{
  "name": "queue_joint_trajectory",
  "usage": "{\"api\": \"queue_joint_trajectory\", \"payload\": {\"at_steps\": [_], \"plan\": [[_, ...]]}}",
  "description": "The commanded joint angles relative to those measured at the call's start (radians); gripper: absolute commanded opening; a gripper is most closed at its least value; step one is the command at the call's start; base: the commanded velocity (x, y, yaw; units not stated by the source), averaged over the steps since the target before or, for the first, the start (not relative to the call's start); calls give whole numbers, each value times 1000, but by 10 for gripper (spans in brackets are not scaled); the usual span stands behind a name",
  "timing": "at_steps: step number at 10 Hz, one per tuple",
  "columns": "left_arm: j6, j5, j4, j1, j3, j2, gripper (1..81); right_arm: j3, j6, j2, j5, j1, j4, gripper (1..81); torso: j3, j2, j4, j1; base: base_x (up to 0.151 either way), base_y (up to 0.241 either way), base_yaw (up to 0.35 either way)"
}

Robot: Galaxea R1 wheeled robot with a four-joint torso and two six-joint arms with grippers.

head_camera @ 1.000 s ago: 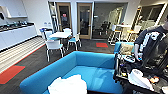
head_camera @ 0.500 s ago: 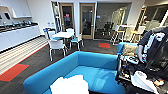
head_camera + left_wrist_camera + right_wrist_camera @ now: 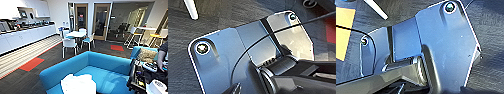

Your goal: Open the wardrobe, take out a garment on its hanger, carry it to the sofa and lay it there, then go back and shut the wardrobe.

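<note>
1. Everything in the head view has slid a little toward the picture's right since half a second ago. That is the camera swinging, not the furniture moving.
2. Largest is the sofa [image 3: 105,67], bright blue. It sits ahead of and below the robot, away from both pincers.
3. On its seat lies the garment [image 3: 78,84], a white T-shirt bunched in a heap. It rests on the cushion, free of the left pincer and the right pincer alike. I cannot make out the hanger within the white cloth.
4. Dark carpet [image 3: 178,37] lies under both wrists. Whether either pincer is spread or pressed together, I cannot tell.
5. Off to the right-pincer side, a person's arm [image 3: 162,56] shows near a patterned cushion [image 3: 147,55].
6. Judging by this, the fetching, carrying and laying down look done. What remains is the way back and the closing of the wardrobe.
</note>
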Motion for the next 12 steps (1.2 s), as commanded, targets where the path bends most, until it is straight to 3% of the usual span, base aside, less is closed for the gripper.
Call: {"api": "queue_joint_trajectory", "payload": {"at_steps": [1,12], "plan": [[4,38,-4,-29,-3,-7,811,1,-2,3,-43,26,-3,811,0,0,0,0,0,0,303],[5,38,-2,-30,-3,-1,811,1,-2,5,-43,29,-3,811,0,-1,0,-1,0,0,243]]}}
